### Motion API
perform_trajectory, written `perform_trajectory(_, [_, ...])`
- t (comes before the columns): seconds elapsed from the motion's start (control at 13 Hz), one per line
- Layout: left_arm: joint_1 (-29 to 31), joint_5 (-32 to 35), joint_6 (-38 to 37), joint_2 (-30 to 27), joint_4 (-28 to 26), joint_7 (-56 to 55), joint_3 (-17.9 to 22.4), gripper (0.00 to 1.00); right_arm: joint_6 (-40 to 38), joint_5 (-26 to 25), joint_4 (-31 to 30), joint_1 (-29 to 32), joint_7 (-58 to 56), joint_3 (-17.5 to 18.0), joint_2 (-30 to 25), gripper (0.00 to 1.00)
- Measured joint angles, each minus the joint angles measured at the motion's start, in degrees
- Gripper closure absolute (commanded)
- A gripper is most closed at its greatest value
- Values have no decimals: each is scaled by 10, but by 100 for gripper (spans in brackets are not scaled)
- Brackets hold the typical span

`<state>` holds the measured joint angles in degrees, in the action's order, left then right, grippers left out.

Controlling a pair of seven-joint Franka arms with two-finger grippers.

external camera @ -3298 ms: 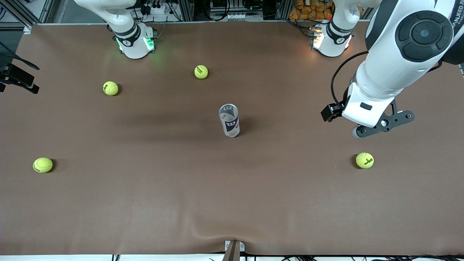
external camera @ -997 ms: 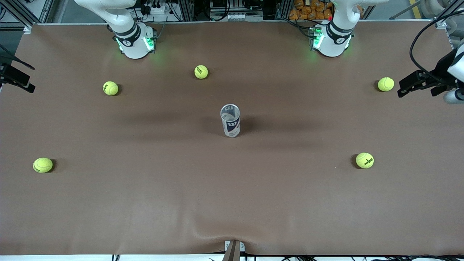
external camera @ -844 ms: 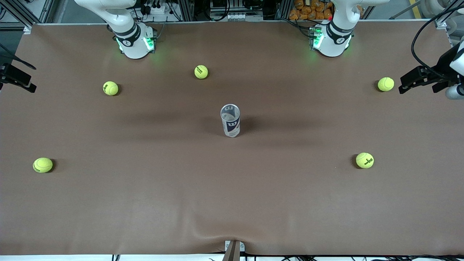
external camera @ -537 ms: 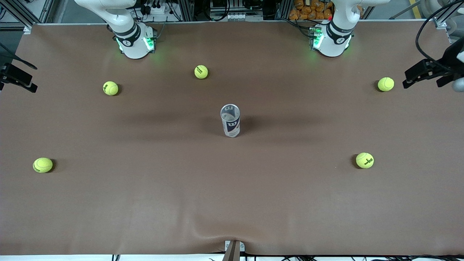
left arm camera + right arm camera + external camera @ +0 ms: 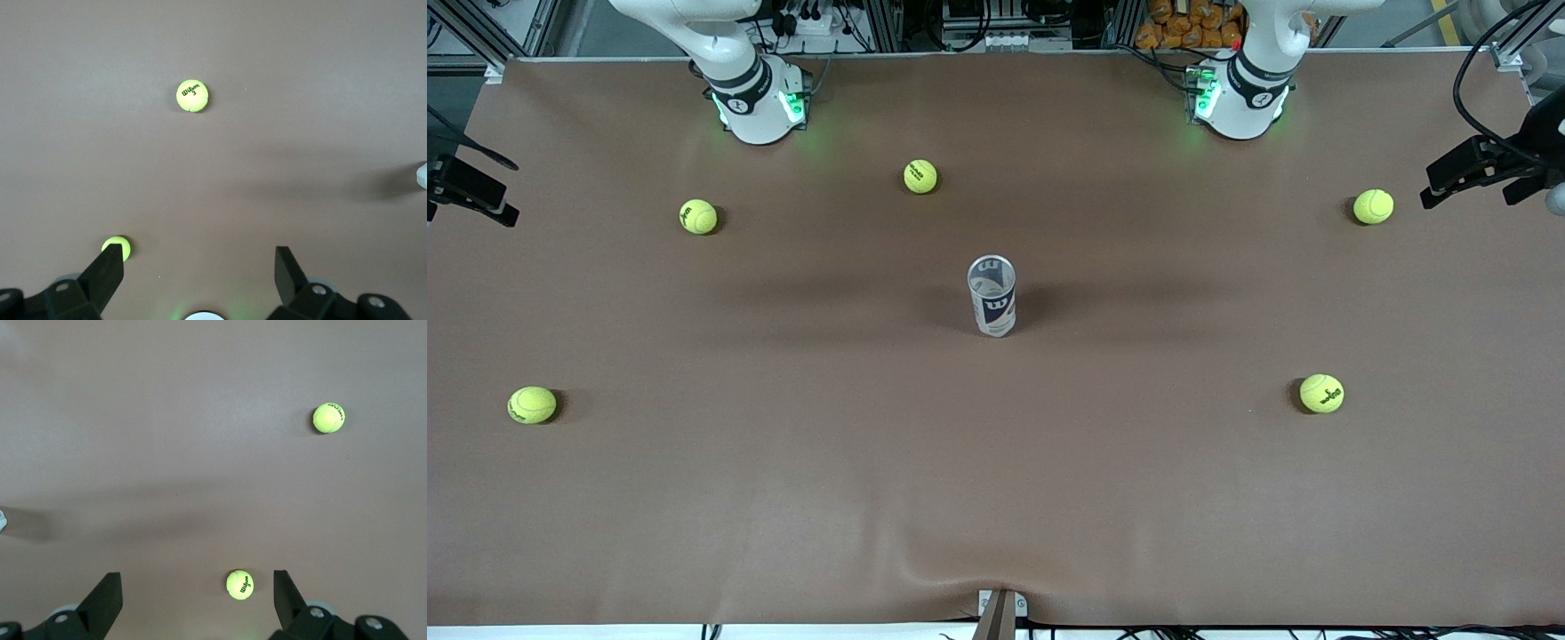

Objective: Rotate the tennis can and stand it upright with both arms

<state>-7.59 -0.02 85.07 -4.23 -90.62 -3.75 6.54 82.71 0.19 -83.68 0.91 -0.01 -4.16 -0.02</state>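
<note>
Front view: the tennis can (image 5: 992, 297) stands upright mid-table, dark label showing a white "W" (task apparently done), clear of both arms. Left wrist view: the left tool (image 5: 200, 267), spread, hovers over a ball (image 5: 192, 95) marked "Wilson 3". Right wrist view: the right tool (image 5: 198, 588), spread, waits above a "Wilson" ball (image 5: 240, 585).

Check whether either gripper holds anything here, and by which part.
Nothing is held. The left gripper and right gripper are open and empty; the tennis can stands alone, upright.
</note>
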Motion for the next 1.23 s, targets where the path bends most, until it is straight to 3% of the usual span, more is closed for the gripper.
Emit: perform_trajectory(1.23, [-1,0,-10,-3,0,16,0,0,-6,0,0,0,0,-1,0,0])
